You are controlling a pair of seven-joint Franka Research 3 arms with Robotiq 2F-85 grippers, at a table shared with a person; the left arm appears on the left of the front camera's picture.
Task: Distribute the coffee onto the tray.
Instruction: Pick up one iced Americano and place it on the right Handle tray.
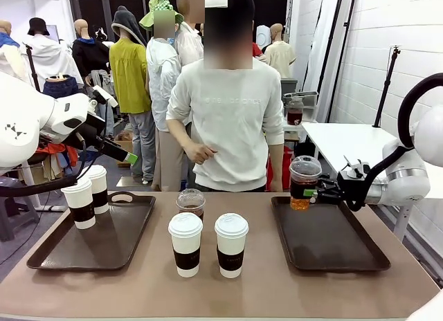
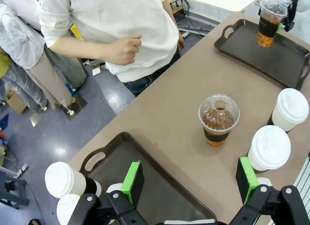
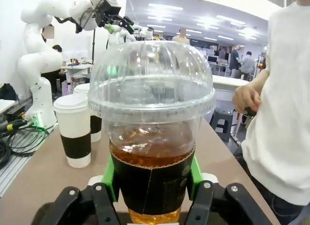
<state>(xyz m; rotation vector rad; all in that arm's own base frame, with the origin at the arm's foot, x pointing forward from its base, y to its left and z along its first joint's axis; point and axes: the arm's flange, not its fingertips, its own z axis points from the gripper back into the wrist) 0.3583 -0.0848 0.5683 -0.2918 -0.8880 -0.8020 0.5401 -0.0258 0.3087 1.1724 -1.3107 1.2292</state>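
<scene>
Currently, in the front view, the right gripper (image 1: 320, 194) is clamped side-on around the sleeve of a clear dome-lidded cup (image 1: 304, 177). This grip keeps the cup upright and its dark coffee level. The cup is at the 10 o'clock corner of the right tray (image 1: 346, 259); its base is clear of the tray. The left tray (image 1: 48, 255) carries two white lidded paper cups (image 1: 82, 205), packed close at its 10 o'clock corner, probably to leave room for more. On the table (image 1: 277, 293) between the trays stand two more paper cups (image 1: 185, 243), with a second dome-lidded cup (image 1: 191, 202) at their 12 o'clock. These three are not yet on a tray. The left gripper (image 1: 128, 157) hangs above the left tray.

In the left wrist view, the left gripper's jaws stand wide, with nothing between the green pads (image 2: 131, 184). The second dome-lidded cup, partly filled with dark coffee, lies at 1 o'clock ahead of them and is the likely next pick.

In the right wrist view, both pads of the right gripper press the held cup's dark sleeve. The coffee level is just above the sleeve and the dome above it is empty. Paper cups stand at 9 o'clock. The person's hand (image 3: 247, 96) is at 3 o'clock, apart from the cup.
</scene>
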